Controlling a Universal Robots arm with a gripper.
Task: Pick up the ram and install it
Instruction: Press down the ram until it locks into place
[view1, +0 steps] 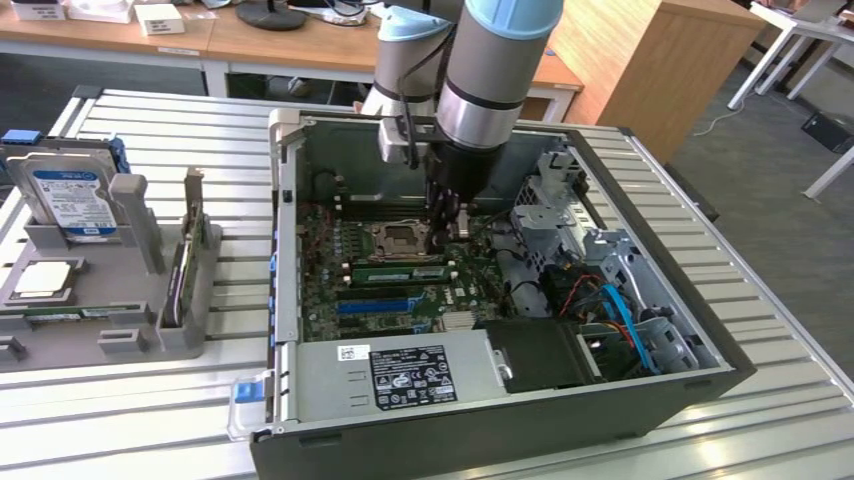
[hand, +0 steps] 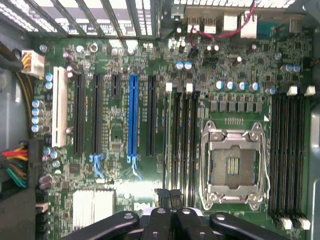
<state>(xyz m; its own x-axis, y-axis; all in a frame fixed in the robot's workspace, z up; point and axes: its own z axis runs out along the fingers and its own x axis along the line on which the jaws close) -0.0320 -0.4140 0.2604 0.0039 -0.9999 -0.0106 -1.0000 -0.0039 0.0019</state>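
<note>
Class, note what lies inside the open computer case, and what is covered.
A green motherboard with a blue slot, black memory slots and a bare metal processor socket. The shut claw covers the board directly beneath it.

- The arm (view1: 474, 100) is built of round silver-grey tube sections.
- A pale blue cap (view1: 514, 15) covers its joint, and a dark band (view1: 470, 140) rings the tube lower down.
- A small grey box (view1: 391, 140) sits at the wrist beside a thin black cable (view1: 415, 150).
- The gripper (hand: 169, 195) is black, with 4 links (hand: 107, 227) bearing round silvery pins (hand: 129, 216).
</note>
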